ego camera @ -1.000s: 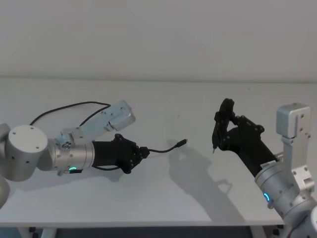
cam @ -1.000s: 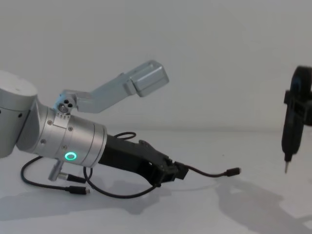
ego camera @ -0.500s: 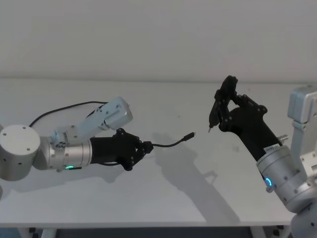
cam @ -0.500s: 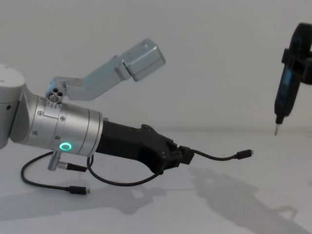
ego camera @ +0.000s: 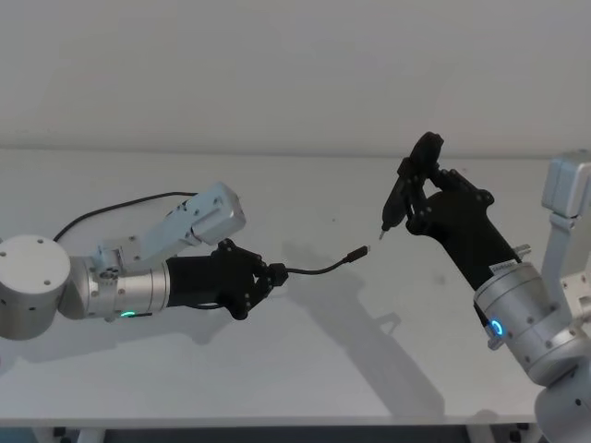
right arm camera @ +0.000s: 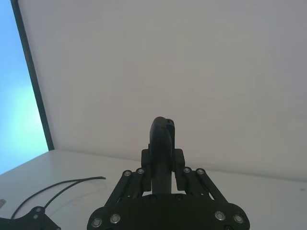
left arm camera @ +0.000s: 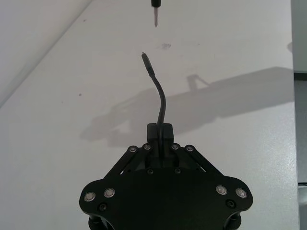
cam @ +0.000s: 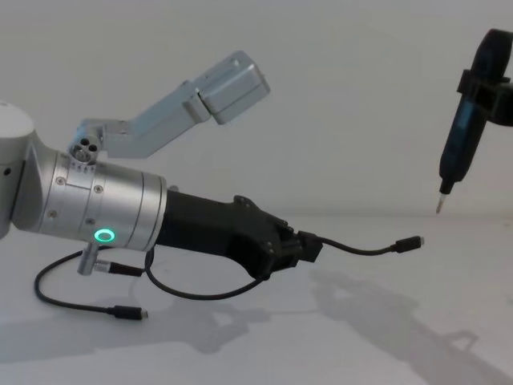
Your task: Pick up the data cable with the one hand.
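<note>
Data cable [ego camera: 321, 269] tip now nearer pointed tool [ego camera: 397, 198], pinched in left hand [ego camera: 272, 274]; slack loop [cam: 204, 297] in chest view.

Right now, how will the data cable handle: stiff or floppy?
Probably springy over short spans: the data cable end past the left claw holds a shallow arc in air. Likely floppy: the rest lies looped on the table.

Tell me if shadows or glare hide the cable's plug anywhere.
Head view: soft grey shadows of the left claw and data cable lie on the table, yet the black plug stands out; no glare. Left wrist view: a broad shadow passes behind the cable's bend; the plug is over bright table, near the right claw's pointed tool. Chest view: shadows fall below the cable; plug plain.
</note>
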